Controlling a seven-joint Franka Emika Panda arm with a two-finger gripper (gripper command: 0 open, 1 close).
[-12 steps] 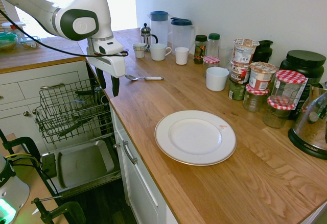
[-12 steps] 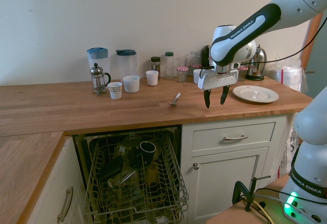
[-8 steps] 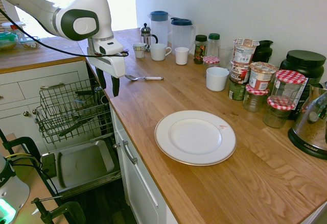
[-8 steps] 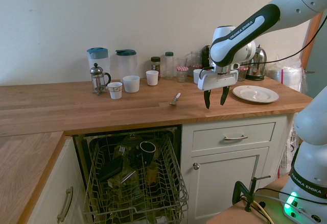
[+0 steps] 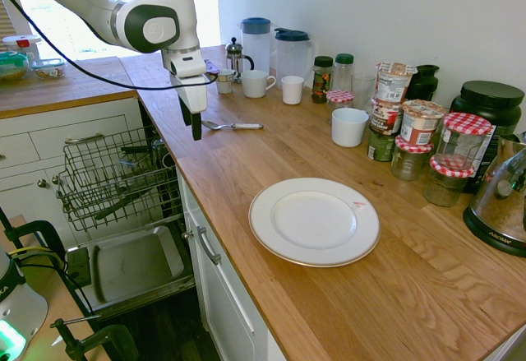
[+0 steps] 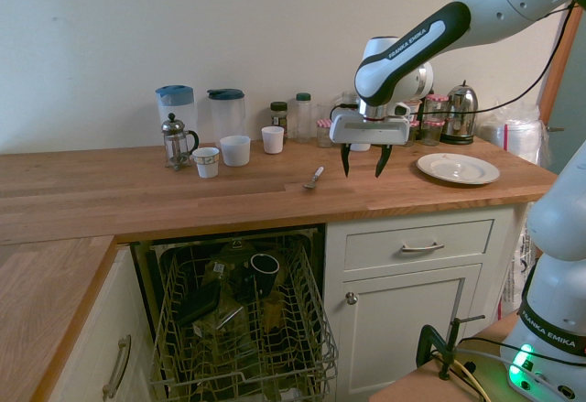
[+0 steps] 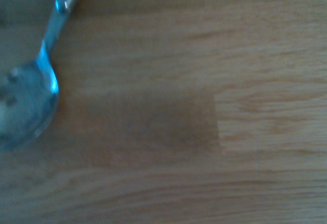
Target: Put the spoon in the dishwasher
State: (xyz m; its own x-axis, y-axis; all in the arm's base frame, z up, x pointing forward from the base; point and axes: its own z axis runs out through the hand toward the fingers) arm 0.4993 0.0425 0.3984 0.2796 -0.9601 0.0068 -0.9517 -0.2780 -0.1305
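On the wooden worktop (image 5: pixel 271 155) lies one spoon (image 5: pixel 232 126) and one white plate (image 5: pixel 314 221). Two blue-lidded plastic jugs stand at the back, one (image 5: pixel 256 42) beside the other (image 5: pixel 293 52), with one small French press (image 5: pixel 236 57) in front. Four white cups are out: a patterned one (image 5: pixel 223 80), a handled one (image 5: pixel 256 83), a small one (image 5: pixel 292 90) and a wide one (image 5: pixel 350 127). One wire rack (image 6: pixel 243 329) sits in the open dishwasher (image 5: pixel 123 221).

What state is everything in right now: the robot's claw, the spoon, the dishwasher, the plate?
gripper: open, empty, above the counter beside the spoon
spoon: lying flat on the counter, untouched
dishwasher: door open, rack pulled out, holding dishes
plate: empty, on the counter
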